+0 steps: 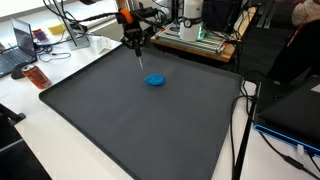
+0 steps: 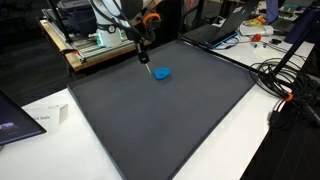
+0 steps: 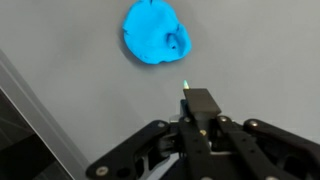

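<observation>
A blue, rounded, flattish lump [image 1: 155, 80] [image 2: 162, 72] [image 3: 156, 32] lies on the dark grey mat [image 1: 130, 125] [image 2: 160, 125], towards its far side. My gripper [image 1: 136, 46] [image 2: 142, 52] [image 3: 198, 98] hangs over the mat just beside the lump. Its jaws are shut on a thin, pen-like stick whose green tip [image 3: 186, 84] pokes out past the fingers. In both exterior views the stick points down at the mat, a short way from the lump. Whether the tip touches the mat I cannot tell.
The mat covers most of a white table [image 1: 60, 140]. A laptop [image 1: 15, 45] and an orange thing [image 1: 36, 76] sit off one edge, a machine on a frame [image 1: 195, 35] [image 2: 85, 35] behind, black cables [image 1: 245, 100] [image 2: 285, 85] along a side, a paper [image 2: 40, 118] by a corner.
</observation>
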Controlling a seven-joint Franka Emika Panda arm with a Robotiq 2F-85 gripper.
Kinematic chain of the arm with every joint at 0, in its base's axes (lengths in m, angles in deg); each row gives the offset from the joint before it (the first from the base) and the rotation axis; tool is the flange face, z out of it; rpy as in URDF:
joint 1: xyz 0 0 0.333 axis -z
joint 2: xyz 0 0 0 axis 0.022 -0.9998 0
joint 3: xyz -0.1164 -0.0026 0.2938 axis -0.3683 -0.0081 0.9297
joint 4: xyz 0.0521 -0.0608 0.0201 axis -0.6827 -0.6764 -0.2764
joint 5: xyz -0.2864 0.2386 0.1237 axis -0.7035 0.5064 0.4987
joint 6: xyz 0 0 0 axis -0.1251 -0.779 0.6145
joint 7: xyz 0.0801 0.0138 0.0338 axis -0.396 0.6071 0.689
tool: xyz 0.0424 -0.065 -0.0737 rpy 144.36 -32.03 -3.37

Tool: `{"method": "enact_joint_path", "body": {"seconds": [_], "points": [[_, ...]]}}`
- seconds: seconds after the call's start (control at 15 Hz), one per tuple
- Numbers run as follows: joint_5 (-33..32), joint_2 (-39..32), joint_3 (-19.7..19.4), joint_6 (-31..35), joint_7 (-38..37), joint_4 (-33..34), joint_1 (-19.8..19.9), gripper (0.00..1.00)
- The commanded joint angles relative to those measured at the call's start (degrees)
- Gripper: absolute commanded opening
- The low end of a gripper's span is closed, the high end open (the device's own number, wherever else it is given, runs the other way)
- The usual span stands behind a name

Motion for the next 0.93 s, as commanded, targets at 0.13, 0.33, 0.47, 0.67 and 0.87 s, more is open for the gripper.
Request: {"method": "enact_joint_path", "body": {"seconds": [0.13, 0.33, 0.47, 0.67, 0.87], "points": [[0.00, -5.96, 2.31, 0.05, 8.00, -0.28, 3.97, 0.03], [0.00, -8.67, 1.96, 0.14, 11.61, 0.20, 4.48, 0.03], [0.00, -10.01, 1.36, 0.03, 13.70, 0.48, 4.60, 0.03], [0.00, -11.55, 1.09, -0.13, 16.37, 0.67, 5.09, 0.03], [-0.01, -11.83, 1.16, 0.11, 16.97, 0.60, 5.23, 0.03]]}}
